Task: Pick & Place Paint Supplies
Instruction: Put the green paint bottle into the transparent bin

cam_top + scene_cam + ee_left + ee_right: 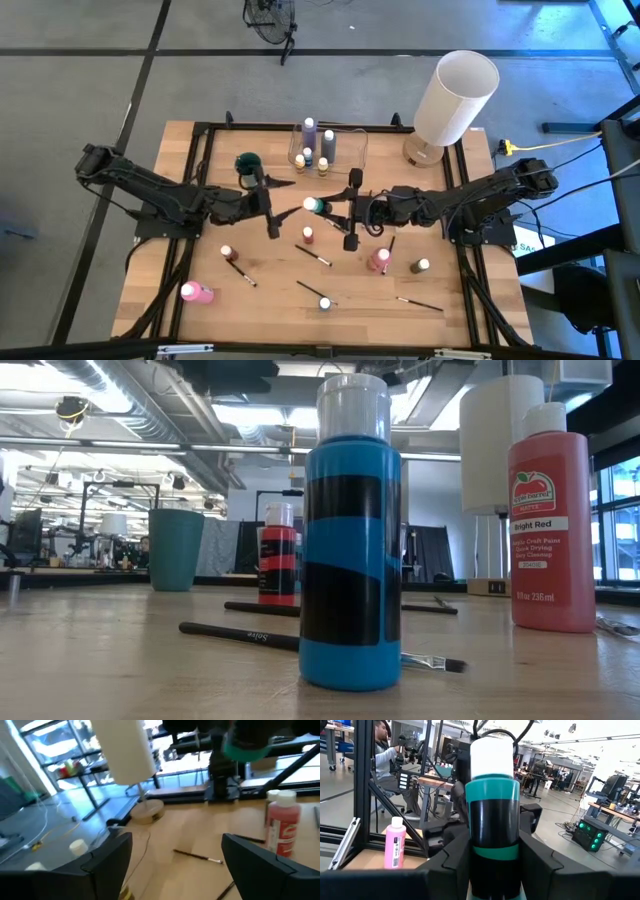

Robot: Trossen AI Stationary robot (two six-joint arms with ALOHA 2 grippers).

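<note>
My right gripper (338,210) is above the table's middle, shut on a teal paint bottle (317,206) with a black label and a white cap (492,755). The cap points toward my left gripper (270,205), which stands open just beyond it with nothing between its fingers (107,855). Several small paint bottles stand on the wooden table: a pink one (197,292), a reddish one (378,260), a blue one (350,540) and a bright red one (553,525). Thin dark paintbrushes (313,255) lie flat among them. My right gripper pinches the teal bottle's lower body (495,852) between its two fingers, one on each side. The fingers come level from the table's right and lie along the bottle. The bottle is lifted clear of the table, lying level, cap end away from the gripper.
A clear plastic container (345,148) holding several bottles sits at the far middle, with a teal cup (248,163) to its left. A large white cylinder (455,97) stands at the far right corner. A black frame (205,140) edges the table. A person (382,750) sits beyond.
</note>
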